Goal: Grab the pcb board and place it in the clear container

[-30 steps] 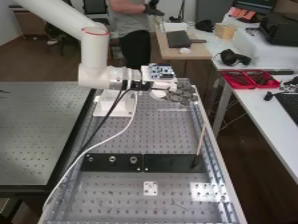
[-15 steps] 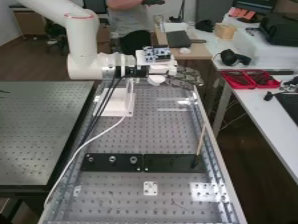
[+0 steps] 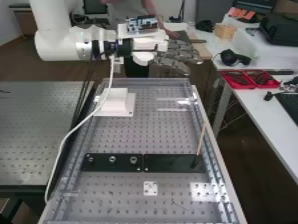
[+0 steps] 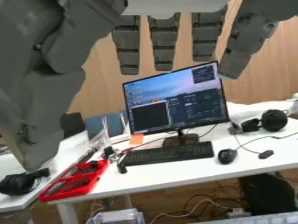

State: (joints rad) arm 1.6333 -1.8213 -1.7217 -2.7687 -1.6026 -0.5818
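A: In the high view, what do you find first, starting at the left?

B: You have a perforated table (image 3: 40, 125), then the white arm (image 3: 56, 42) above its far end. A white cable (image 3: 86, 122) hangs from the wrist.

A: And on the bench (image 3: 146, 135)?

B: You see a white block (image 3: 115, 102) toward the far end. Nearer you, black plates (image 3: 110, 161) lie across the bench.

A: Locate the pcb board.

B: A circuit board (image 3: 142, 24) sits atop the wrist mount; you cannot confirm it as the one to be grabbed.

A: State the hand's condition.

B: The hand (image 3: 176, 54) is released, above the bench's far end. In the wrist view, you see its fingers (image 4: 126, 45) straight and apart.

A: Continue right.

B: A thin stick (image 3: 201, 140) leans at the plates' right end. On the white table (image 3: 266, 107), you find headphones (image 3: 233, 57) and a red tray (image 3: 241, 86).

A: The clear container?

B: The wrist view shows a clear piece (image 4: 116, 217) near the white table; you cannot tell whether this is it.
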